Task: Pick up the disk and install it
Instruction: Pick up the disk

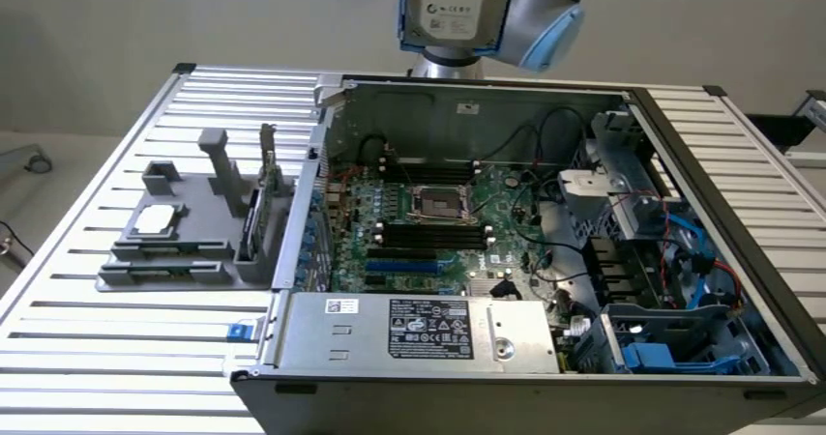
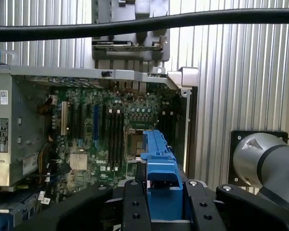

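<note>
Silver-grey disk (image 1: 446,5) framed in bright blue, green motherboard (image 1: 497,191), ribbed silver table (image 1: 130,319), grey fixture (image 1: 168,256)

the disk (image 1: 446,5) hangs above the case (image 1: 516,406).

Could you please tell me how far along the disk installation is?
Pick-up looks done: the gripper holds the disk by its blue carrier, high above the open case. Left: the install itself, since the disk is not yet inside the case.
</note>
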Robot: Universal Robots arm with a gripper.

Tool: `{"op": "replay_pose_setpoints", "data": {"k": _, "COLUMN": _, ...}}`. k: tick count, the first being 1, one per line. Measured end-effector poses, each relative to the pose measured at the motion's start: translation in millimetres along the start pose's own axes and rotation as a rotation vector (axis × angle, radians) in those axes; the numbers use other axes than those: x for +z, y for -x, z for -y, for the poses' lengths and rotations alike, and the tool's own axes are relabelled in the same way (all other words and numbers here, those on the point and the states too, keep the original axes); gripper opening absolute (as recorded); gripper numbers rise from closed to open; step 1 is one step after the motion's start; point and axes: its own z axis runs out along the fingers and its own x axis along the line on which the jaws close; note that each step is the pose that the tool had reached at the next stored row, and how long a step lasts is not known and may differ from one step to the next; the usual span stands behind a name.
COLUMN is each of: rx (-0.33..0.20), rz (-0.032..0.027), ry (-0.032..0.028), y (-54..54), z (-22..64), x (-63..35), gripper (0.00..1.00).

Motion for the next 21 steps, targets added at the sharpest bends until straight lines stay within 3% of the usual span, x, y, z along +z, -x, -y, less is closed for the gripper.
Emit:
{"op": "replay_pose_setpoints", "data": {"k": 5, "rx": 0.000, "rz": 0.0000, "ry": 0.0000, "y": -9.3, "z": 20.4, "x": -0.3, "gripper": 0.33}}
{"op": "replay_pose_setpoints", "data": {"k": 21, "rx": 0.000, "rz": 0.0001, "ry": -0.0001, "y": -57.2, "z": 57.0, "x": 0.8, "gripper": 0.33}}
